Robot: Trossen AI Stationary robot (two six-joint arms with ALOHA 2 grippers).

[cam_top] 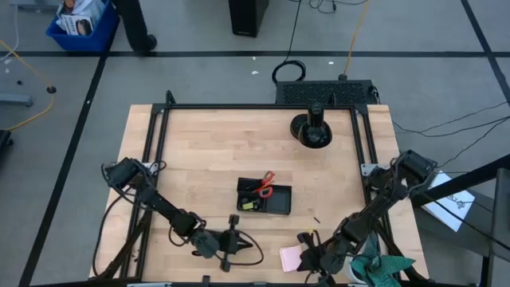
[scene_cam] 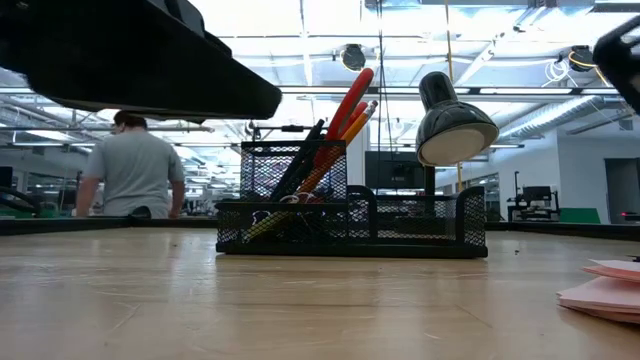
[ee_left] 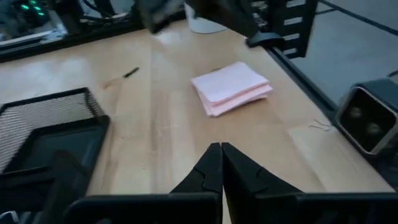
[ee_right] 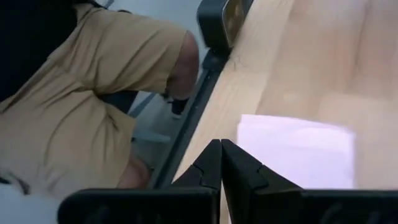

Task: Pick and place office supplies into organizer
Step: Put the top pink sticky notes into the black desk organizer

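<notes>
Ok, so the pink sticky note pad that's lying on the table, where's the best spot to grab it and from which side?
The pink sticky-note pad lies flat near the table's front edge, its sheets slightly fanned. Probably best to come straight down and pinch two opposite edges; a flat stack offers nothing else to grip. The right gripper sits beside it, shut, so it would need to open first.

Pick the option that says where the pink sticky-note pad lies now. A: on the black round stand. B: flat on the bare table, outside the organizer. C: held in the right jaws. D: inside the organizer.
B: the pink sticky-note pad lies on the table near the front edge, apart from the organizer.
</notes>
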